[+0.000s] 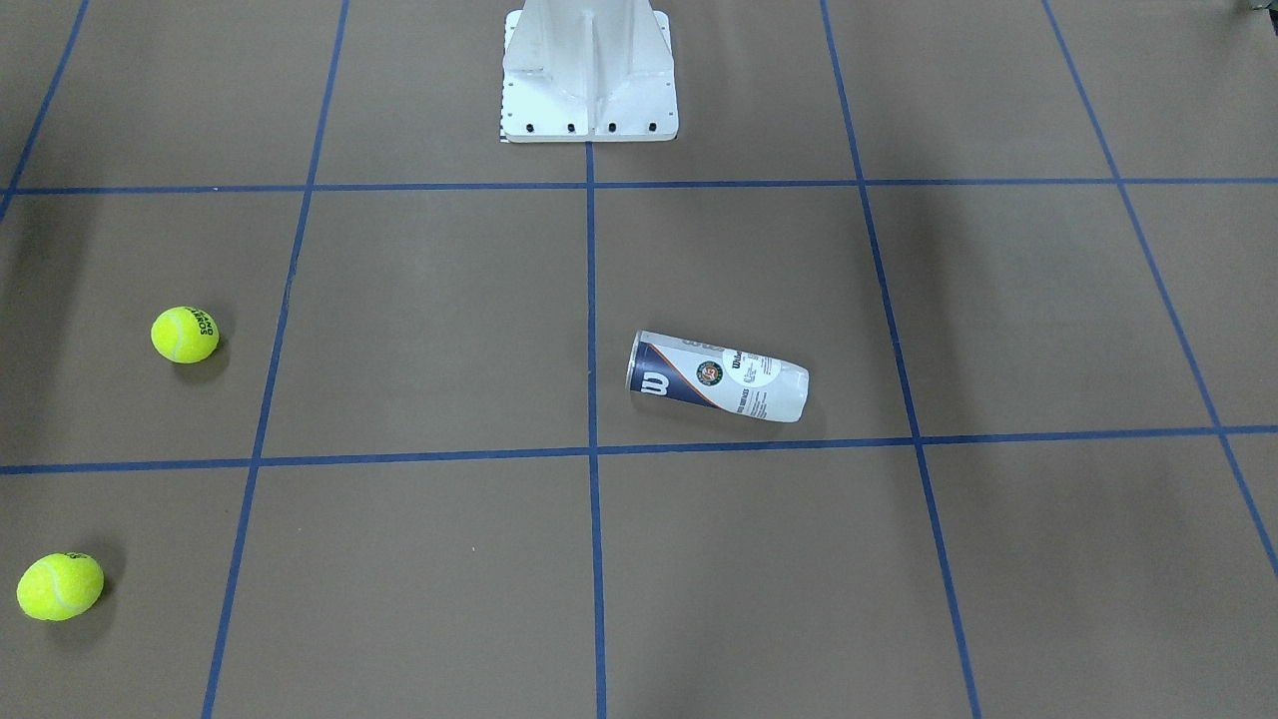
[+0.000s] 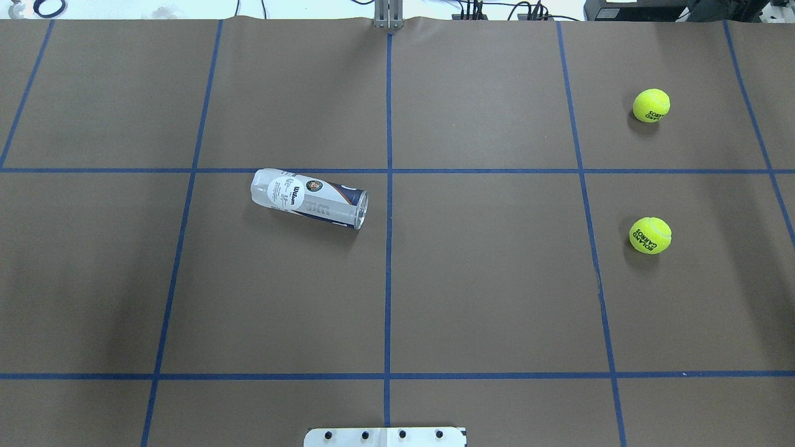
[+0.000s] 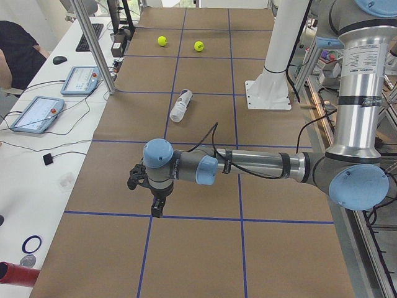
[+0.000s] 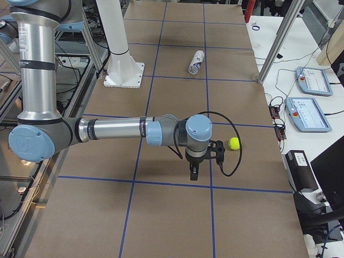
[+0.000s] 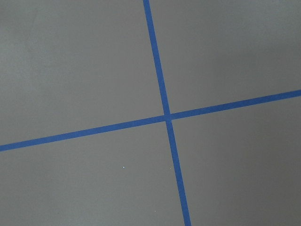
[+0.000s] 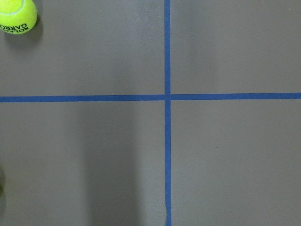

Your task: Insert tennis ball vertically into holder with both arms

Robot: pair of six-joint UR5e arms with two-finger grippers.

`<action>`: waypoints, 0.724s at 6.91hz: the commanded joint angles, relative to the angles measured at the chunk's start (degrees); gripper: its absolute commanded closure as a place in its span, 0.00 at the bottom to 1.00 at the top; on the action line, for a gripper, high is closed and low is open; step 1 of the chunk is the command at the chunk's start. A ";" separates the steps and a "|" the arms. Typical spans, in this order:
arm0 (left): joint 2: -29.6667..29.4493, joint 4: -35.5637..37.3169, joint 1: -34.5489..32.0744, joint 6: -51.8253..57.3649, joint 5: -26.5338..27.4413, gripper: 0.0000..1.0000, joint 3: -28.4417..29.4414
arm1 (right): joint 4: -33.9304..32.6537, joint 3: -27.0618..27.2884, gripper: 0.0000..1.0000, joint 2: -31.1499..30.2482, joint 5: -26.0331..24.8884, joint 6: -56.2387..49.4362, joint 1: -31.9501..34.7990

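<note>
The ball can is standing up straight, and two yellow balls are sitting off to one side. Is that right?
Not quite. The can is lying on its side, not standing up, as the overhead view shows. The far ball and the near ball do sit off to one side.

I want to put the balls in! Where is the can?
In the overhead view the Wilson tennis-ball can lies on its side just left of the middle blue tape line, far from the two tennis balls on the right.
</note>
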 commanded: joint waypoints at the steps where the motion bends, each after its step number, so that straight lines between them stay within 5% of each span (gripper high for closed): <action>1: 0.00 0.00 0.00 0.00 -0.01 0.00 0.00 | -0.04 0.11 0.01 0.17 -0.17 0.00 0.00; 5: -1.39 -0.09 0.26 -0.70 -3.70 0.00 -2.10 | 0.05 0.20 0.01 0.17 0.09 0.09 0.00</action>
